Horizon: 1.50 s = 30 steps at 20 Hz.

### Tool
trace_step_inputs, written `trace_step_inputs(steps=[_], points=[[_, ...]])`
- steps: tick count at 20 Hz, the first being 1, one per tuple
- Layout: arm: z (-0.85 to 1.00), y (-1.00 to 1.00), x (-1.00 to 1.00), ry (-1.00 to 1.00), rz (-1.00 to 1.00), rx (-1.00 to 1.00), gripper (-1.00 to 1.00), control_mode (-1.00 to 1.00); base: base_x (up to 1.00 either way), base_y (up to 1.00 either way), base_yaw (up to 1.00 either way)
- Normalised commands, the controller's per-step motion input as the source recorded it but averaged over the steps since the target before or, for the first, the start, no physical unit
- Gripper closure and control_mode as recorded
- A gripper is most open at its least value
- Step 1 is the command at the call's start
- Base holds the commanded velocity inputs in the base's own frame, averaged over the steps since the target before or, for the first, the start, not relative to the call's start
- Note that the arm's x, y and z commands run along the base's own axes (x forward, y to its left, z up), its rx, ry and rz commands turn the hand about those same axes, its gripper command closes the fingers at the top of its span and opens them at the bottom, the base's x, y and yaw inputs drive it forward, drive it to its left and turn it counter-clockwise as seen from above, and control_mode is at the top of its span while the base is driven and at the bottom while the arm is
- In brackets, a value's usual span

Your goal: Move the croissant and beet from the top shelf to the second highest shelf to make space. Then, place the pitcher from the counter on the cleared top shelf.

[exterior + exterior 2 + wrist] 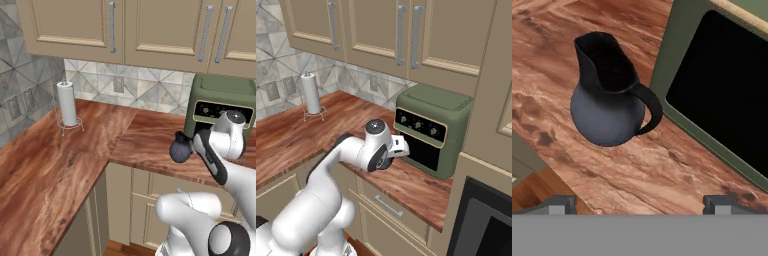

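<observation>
Your tool [639,204] is spread wide, pinching nothing, hovering above the pitcher [609,92]. The pitcher stands upright on the surface [662,170], just beside the green oven [717,85], handle toward the oven door. From the left base view the pitcher [180,147] sits near the surface's front edge, partly behind the arm. A paper towel roll [66,103] stands well apart in the corner.

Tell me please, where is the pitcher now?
The pitcher stands upright on the counter, just in front of the green toaster oven. In the hand view its handle points toward the oven, and the open gripper hovers above it.
</observation>
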Motion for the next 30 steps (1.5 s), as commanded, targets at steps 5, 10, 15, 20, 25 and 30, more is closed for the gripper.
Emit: trace_step_inputs(steps=[5, 10, 15, 20, 25, 30], points=[[-0.17, 0.0, 0.41, 0.0, 0.0, 0.0, -1.0, -1.0, 0.0, 0.0, 0.0], [-0.18, 0.0, 0.38, 0.0, 0.0, 0.0, -1.0, -1.0, 0.0, 0.0, 0.0], [-0.2, 0.0, 0.35, 0.0, 0.0, 0.0, -1.0, -1.0, 0.0, 0.0, 0.0], [-0.23, -0.12, 0.27, 0.0, 0.02, 0.0, -1.0, -1.0, 0.0, 0.0, 0.0], [-0.2, -0.24, 0.2, 0.0, 0.05, 0.0, -1.0, -1.0, 0.0, 0.0, 0.0], [-0.08, -0.17, 0.18, 0.0, 0.06, 0.01, -1.0, -1.0, 0.0, 0.0, 0.0]])
